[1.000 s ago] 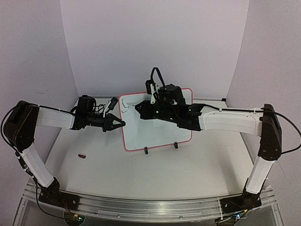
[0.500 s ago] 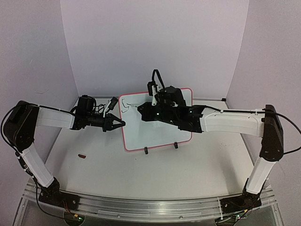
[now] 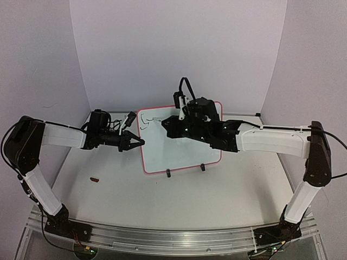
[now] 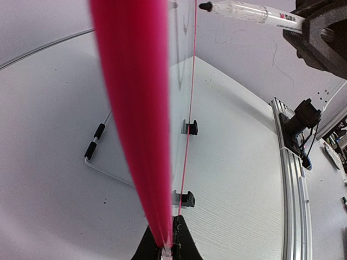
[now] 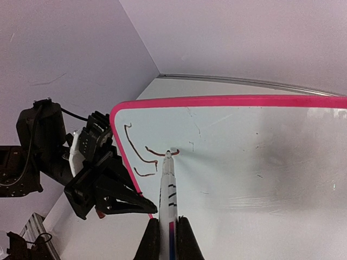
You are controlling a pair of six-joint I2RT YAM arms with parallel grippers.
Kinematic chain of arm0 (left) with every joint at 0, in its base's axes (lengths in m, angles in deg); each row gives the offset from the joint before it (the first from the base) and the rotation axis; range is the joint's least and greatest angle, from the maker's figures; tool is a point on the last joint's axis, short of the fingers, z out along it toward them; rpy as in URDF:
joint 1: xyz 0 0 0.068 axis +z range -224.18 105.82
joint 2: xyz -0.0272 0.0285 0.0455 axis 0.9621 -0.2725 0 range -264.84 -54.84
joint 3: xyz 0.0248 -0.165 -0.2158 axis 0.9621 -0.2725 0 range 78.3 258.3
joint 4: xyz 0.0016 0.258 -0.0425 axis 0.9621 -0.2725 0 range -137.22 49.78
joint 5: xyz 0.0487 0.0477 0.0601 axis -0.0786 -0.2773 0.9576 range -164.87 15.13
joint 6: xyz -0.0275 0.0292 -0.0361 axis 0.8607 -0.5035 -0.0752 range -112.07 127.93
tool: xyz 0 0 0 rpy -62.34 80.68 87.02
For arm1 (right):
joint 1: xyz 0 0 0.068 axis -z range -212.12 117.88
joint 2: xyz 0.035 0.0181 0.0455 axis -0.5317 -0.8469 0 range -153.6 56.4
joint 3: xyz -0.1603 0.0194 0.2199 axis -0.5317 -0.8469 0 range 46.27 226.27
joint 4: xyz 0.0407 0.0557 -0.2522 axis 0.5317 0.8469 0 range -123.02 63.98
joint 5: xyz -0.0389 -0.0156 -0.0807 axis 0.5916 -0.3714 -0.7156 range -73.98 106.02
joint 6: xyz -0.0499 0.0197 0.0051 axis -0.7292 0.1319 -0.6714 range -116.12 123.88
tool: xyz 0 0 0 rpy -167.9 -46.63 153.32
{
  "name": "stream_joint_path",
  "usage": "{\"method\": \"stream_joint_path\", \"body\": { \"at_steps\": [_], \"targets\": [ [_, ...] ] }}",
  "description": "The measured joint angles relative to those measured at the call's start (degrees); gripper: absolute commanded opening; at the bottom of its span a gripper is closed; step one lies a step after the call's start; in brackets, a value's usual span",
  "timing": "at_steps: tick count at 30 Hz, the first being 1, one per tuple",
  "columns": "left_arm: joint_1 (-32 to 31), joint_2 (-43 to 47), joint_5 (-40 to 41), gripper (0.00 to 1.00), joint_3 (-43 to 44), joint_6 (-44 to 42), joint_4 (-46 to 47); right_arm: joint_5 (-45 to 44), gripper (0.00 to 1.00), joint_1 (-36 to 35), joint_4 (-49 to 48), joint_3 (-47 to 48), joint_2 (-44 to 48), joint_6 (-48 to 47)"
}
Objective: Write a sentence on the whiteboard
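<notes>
Pink-bordered rectangular whiteboard (image 3: 179,154) sits mid-surface (image 3: 162,200), its left edge clamped in the left fingers (image 3: 134,142). The right fingers (image 5: 150,241) pinch a clear-barrelled black marker (image 5: 168,184), tip at the first few strokes (image 5: 138,154). Writing looks barely begun; next come short, light, steady strokes.

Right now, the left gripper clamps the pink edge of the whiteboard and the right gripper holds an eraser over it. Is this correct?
Not fully. The right gripper holds a marker, not an eraser; the right wrist view shows it between the fingers, tip over the whiteboard. The left gripper does clamp the pink edge.
</notes>
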Motion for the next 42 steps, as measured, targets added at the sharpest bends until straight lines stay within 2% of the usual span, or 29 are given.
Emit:
{"method": "stream_joint_path", "body": {
  "at_steps": [6,42],
  "targets": [
    [0.0,0.0,0.0,0.0,0.0,-0.1,0.0,2.9,0.0,0.1,-0.2,0.0,0.1,-0.7],
    [0.0,0.0,0.1,0.0,0.0,0.2,-0.1,3.6,0.0,1.8,-0.1,3.0,-2.0,1.1]
  ]
}}
